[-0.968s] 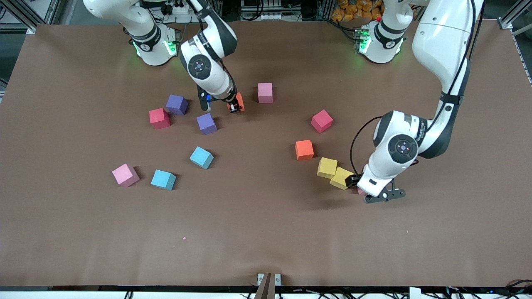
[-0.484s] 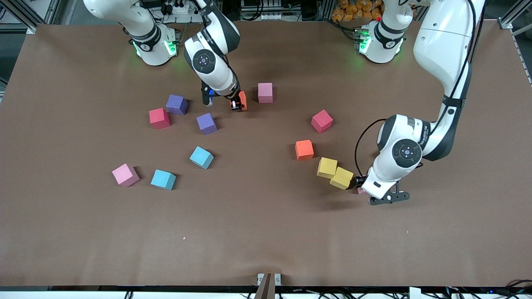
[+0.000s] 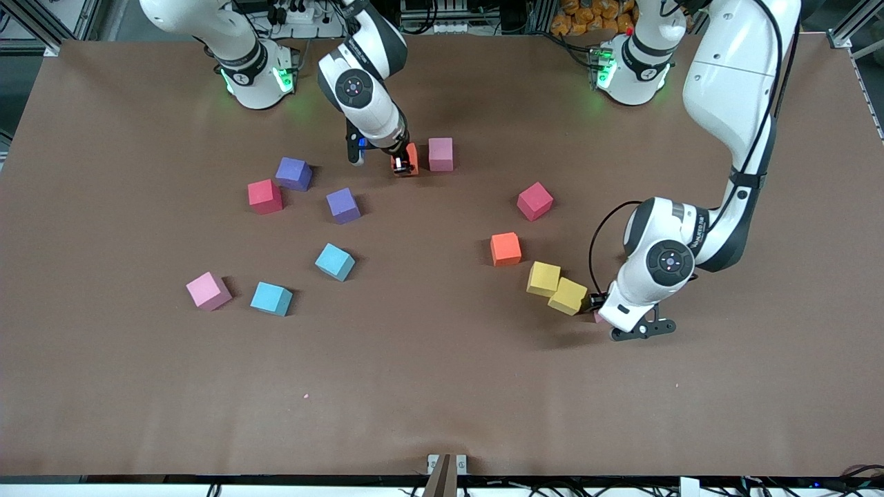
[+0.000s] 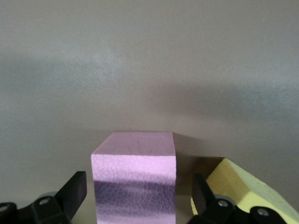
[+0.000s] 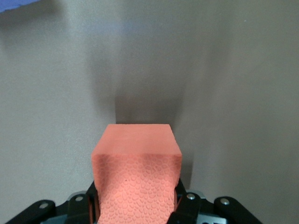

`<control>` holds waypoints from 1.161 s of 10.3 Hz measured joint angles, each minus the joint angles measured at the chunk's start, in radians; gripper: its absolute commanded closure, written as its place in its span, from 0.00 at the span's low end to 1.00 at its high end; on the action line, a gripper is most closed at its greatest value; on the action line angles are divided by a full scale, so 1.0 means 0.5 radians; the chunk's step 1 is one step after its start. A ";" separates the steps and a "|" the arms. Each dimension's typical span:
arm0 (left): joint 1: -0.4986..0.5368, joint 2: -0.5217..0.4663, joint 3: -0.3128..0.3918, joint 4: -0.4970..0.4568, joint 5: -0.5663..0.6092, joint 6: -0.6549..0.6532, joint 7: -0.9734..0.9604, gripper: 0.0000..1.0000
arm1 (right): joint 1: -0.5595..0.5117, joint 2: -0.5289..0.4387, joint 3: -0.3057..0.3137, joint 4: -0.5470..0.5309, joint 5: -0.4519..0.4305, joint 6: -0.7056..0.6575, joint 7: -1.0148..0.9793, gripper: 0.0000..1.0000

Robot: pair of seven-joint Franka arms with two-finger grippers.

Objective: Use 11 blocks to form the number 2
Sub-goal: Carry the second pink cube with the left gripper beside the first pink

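My right gripper (image 3: 404,164) is shut on an orange block (image 3: 406,159), also the orange block (image 5: 135,172) in the right wrist view, low over the table right beside a pink block (image 3: 440,153). My left gripper (image 3: 599,312) stands open at table level around another pink block (image 4: 134,177), with a gap at each finger. This block is mostly hidden under the hand in the front view. It sits beside a tilted yellow block (image 3: 568,295), the yellow block (image 4: 243,186) of the left wrist view, which touches a second yellow block (image 3: 543,278).
Loose on the table are an orange block (image 3: 505,248), two purple blocks (image 3: 293,173) (image 3: 343,205), two light blue blocks (image 3: 335,261) (image 3: 271,298) and a pink block (image 3: 208,290). Two crimson cubes (image 3: 265,196) (image 3: 534,201) lie among them.
The right gripper has carried the orange block up beside the pink block. The left hand has shifted slightly over its pink block and stays open.
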 measured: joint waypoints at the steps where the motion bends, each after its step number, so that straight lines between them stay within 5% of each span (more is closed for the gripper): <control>1: 0.000 0.016 0.000 0.000 0.000 0.000 0.030 0.44 | 0.001 0.015 0.000 0.000 0.020 0.022 0.000 0.75; 4: 0.000 0.018 0.001 0.007 0.000 -0.001 0.046 0.80 | 0.048 0.056 0.000 0.000 0.092 0.082 0.000 0.75; 8: -0.038 -0.226 -0.029 0.055 -0.001 -0.384 0.046 0.80 | 0.115 0.110 0.000 0.001 0.130 0.150 0.000 0.75; 12: -0.116 -0.465 -0.308 0.011 -0.178 -0.680 -0.318 0.78 | 0.128 0.113 0.000 0.003 0.137 0.166 0.000 0.75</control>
